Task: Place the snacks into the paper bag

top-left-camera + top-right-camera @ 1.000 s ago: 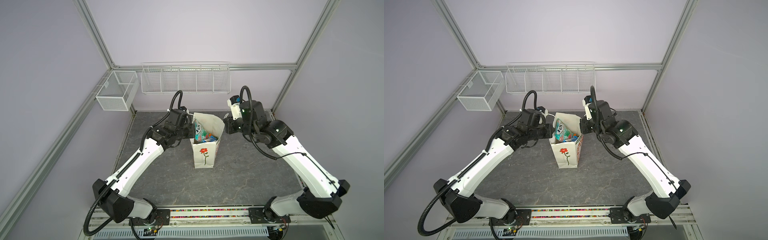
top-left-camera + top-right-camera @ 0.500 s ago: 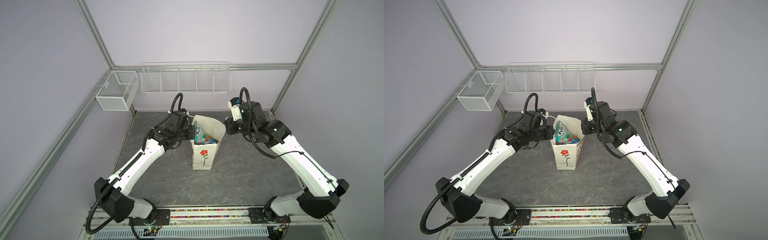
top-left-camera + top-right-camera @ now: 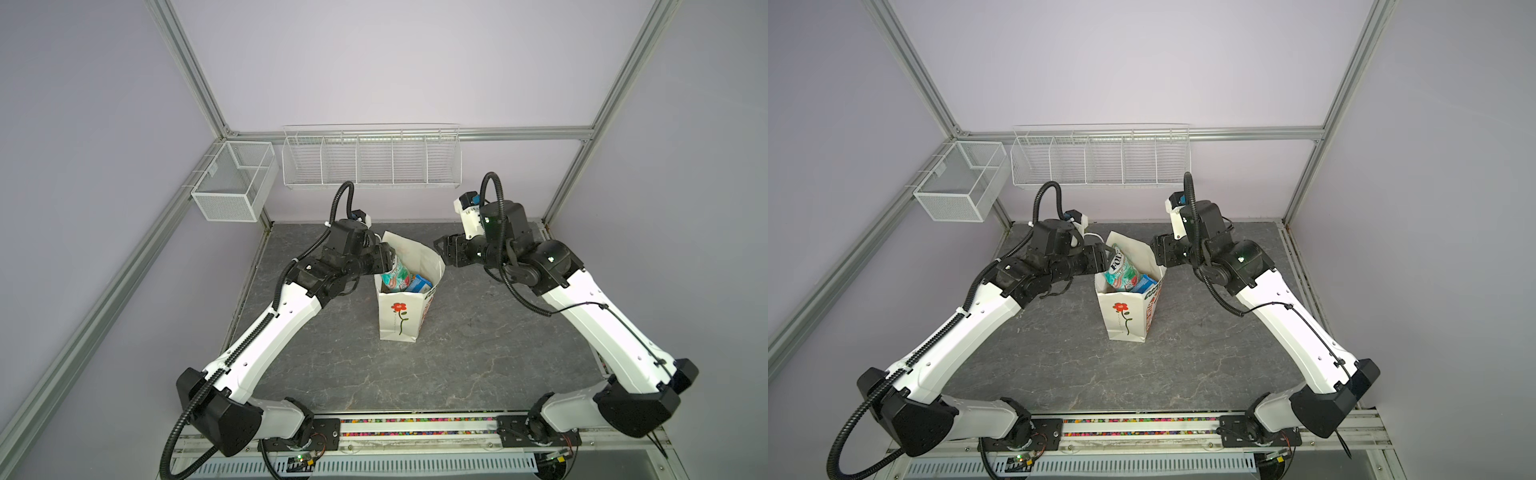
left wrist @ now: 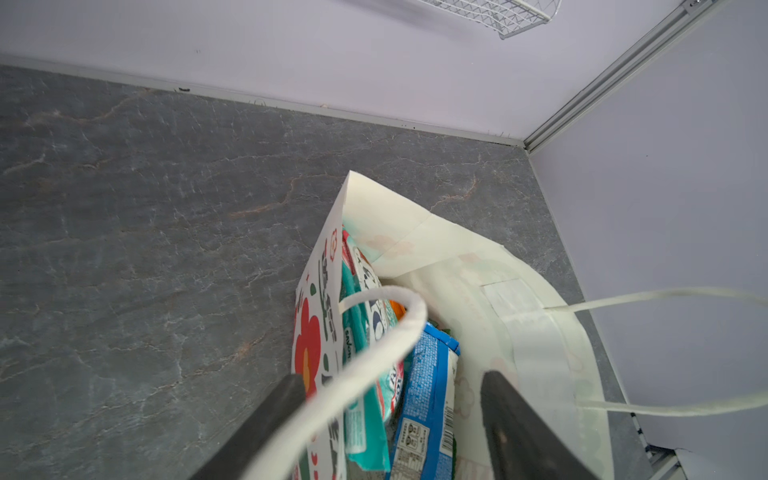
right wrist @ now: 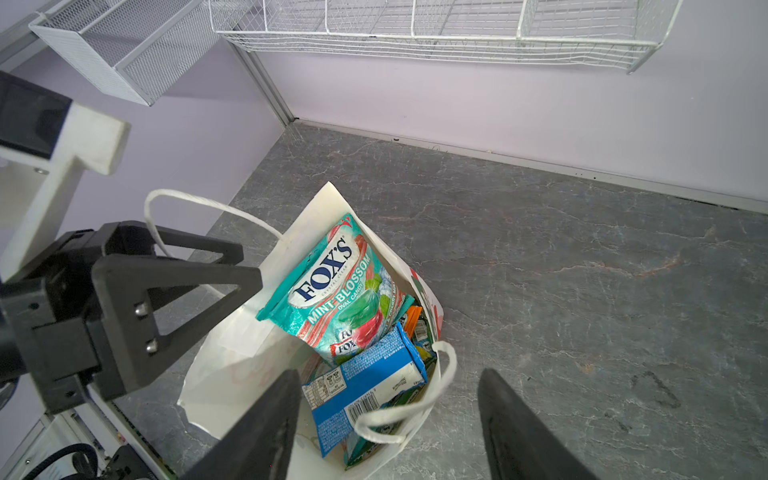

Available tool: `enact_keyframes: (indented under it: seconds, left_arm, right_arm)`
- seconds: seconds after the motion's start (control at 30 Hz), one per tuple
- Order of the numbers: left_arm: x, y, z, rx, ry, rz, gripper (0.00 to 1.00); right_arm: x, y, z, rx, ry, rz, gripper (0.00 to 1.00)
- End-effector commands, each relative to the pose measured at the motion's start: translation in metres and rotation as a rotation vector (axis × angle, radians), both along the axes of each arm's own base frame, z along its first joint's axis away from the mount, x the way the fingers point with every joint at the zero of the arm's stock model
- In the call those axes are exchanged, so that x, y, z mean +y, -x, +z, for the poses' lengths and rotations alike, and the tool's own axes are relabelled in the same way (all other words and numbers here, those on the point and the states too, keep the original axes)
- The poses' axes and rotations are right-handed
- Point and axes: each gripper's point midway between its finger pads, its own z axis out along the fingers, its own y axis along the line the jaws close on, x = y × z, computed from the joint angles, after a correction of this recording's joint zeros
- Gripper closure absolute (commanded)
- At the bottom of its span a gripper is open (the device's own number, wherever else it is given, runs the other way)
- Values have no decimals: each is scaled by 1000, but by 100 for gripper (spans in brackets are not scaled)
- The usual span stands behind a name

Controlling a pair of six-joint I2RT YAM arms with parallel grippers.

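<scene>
The white paper bag [image 3: 398, 318] [image 3: 1124, 318] with a red flower stands upright mid-table. The snacks sit inside it: a teal FOX'S bag [image 5: 332, 278] [image 4: 357, 332] on top, a blue packet [image 5: 365, 382] [image 4: 428, 382] and an orange packet [image 5: 411, 313] beneath. My left gripper [image 3: 384, 259] [image 4: 392, 376] is open at the bag's left rim, with one white cord handle [image 4: 390, 332] lying loose between its fingers. My right gripper [image 3: 440, 249] [image 5: 388, 374] is open above the right rim, over the other cord handle [image 5: 415, 407], holding nothing.
A small white wire basket [image 3: 235, 187] hangs on the left frame post. A long divided wire basket [image 3: 370, 158] hangs on the back wall. Walls close in the grey table [image 3: 478, 340] on three sides.
Both grippers have gone from shut to open, letting go of the cord handles. The bag has stayed upright and shifted slightly on the table.
</scene>
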Motion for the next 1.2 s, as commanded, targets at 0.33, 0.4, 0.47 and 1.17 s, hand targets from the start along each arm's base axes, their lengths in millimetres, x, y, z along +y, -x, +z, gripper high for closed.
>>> enact_keyframes:
  seconds: [0.33,0.4,0.47,1.17]
  left_arm:
    - [37,14,42,-124,-13,92,20]
    - [45,17,45,-142,-26,115,19]
    - [52,20,48,-161,-36,134,19]
    - [118,41,53,-322,-132,337,17]
  right_arm:
    - [-9,7,13,-71,-29,-2,8]
    - [-13,10,18,-103,-35,-2,3]
    - [-18,12,21,-130,-39,-10,0]
    - [-77,28,24,-310,41,-170,2]
